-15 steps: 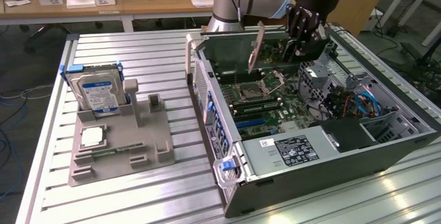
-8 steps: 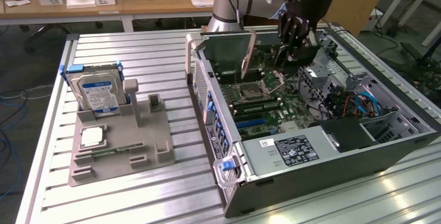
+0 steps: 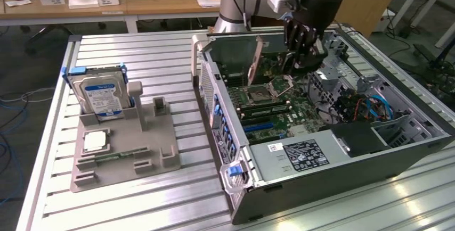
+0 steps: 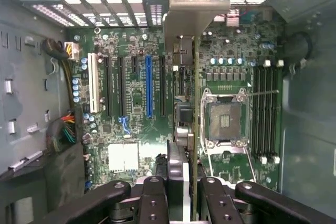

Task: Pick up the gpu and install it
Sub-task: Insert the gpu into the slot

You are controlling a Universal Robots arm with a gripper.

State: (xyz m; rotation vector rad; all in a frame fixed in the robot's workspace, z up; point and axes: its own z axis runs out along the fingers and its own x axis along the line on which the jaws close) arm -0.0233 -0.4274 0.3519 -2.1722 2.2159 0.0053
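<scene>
The black jointed tool (image 3: pixel 304 55), upper right of centre in the exterior view, is clamped on the thin dark gpu card with a grey metal end bracket (image 4: pixel 195 93). The card is held edge-on above the green motherboard (image 4: pixel 131 103) inside the open grey computer case (image 3: pixel 341 167).

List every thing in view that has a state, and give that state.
gpu: gripped edge-on inside the case, over the motherboard; seating cannot be told.
hand: shut on the gpu.
computer case: lying on its side, open on top.
CPU socket: empty.
hard drive: standing upright in the grey holder.
silver chip: lying flat on the grey holder.
</scene>
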